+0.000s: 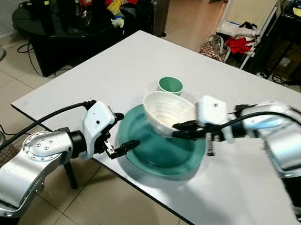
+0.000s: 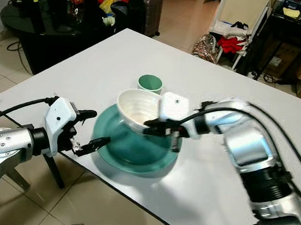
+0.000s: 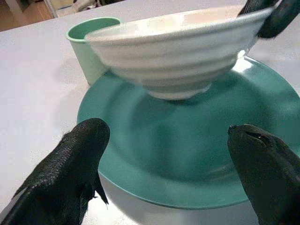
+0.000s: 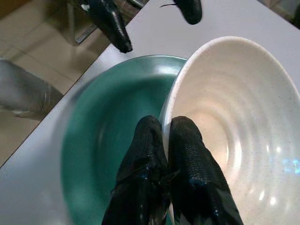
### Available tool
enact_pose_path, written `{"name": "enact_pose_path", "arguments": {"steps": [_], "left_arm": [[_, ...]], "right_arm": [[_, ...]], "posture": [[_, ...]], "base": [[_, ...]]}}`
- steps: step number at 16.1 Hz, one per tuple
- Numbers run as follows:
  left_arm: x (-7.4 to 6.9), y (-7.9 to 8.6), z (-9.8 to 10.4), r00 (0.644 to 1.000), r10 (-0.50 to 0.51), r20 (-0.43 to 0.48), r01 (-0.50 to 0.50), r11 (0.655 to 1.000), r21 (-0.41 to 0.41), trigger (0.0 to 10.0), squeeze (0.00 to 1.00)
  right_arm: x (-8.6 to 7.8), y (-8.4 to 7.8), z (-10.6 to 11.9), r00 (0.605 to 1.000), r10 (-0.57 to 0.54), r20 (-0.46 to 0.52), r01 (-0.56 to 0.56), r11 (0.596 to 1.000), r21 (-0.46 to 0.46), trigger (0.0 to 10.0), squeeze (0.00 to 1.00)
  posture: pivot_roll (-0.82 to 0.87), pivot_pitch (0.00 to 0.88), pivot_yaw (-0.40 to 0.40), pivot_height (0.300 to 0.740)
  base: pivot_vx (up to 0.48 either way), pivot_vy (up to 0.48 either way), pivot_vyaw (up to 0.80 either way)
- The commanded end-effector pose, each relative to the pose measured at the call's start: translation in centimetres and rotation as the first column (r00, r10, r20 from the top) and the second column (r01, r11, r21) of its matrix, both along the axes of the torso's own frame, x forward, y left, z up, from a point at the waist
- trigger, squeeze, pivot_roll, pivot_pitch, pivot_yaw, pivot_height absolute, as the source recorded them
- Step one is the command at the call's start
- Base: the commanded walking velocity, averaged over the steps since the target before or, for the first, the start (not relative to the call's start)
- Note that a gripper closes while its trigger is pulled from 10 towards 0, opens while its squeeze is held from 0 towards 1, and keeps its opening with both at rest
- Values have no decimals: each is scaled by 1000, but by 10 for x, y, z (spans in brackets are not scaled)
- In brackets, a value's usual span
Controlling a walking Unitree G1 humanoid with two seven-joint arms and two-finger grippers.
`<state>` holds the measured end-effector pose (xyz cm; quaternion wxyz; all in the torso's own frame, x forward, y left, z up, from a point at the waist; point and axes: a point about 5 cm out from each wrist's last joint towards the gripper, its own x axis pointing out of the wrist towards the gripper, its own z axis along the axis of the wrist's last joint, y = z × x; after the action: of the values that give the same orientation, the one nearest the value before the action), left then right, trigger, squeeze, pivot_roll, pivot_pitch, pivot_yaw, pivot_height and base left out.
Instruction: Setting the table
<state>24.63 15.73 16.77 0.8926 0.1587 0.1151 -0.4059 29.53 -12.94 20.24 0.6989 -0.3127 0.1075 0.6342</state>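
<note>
A teal plate (image 1: pixel 162 155) lies near the front edge of the white table (image 1: pixel 117 73). Over its middle, a white ribbed bowl (image 1: pixel 163 112) is held slightly tilted. My right gripper (image 1: pixel 183 128) is shut on the bowl's right rim, one finger inside and one outside, as the right wrist view shows (image 4: pixel 166 124). The bowl's foot (image 3: pixel 180 93) is clear above the plate. A green cup (image 1: pixel 170 85) stands upright just behind the plate. My left gripper (image 1: pixel 127 130) is open at the plate's left edge, its fingers (image 3: pixel 75 164) apart above the plate and holding nothing.
The table's front edge (image 1: pixel 149 189) runs just below the plate, with tiled floor (image 1: pixel 105 203) beneath. A black round table (image 1: pixel 52 27) with clutter stands at the back left. A suitcase (image 1: pixel 159 13) and a rack with clothes (image 1: pixel 238 44) stand behind.
</note>
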Motion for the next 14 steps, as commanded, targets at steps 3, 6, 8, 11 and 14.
{"name": "enact_pose_path", "arguments": {"steps": [3, 6, 8, 11, 14], "left_arm": [[-1, -1, 3, 1000, -11, 6, 11, 1000, 15, 10000, 0], [-1, 3, 3, 1000, -10, 0, 10, 999, 33, 10000, 0], [-1, 4, 4, 1000, -8, -1, 8, 999, 36, 10000, 0], [0, 3, 4, 1000, -14, 0, 14, 999, 38, 10000, 0], [2, 3, 5, 1000, -16, 5, 16, 999, 39, 10000, 0]], "right_arm": [[-4, 6, -11, 998, 25, 55, -21, 996, -81, 0, 0], [-10, 10, -25, 998, 28, 57, -21, 993, -118, 0, 0], [-13, 10, -32, 997, 32, 72, -21, 988, -154, 0, 0], [-14, 10, -37, 993, 28, 113, -7, 983, -185, 10000, 0], [-12, 12, -24, 994, 20, 107, -5, 990, -139, 10000, 1000]], "posture": [[114, 0, -64, 740], [117, 0, -60, 740], [116, 0, -57, 740], [110, 0, -49, 740], [104, 0, -44, 740]], "base": [[0, 0, 0], [0, 0, 0], [0, 0, 0], [0, 0, 0], [0, 0, 0]]}}
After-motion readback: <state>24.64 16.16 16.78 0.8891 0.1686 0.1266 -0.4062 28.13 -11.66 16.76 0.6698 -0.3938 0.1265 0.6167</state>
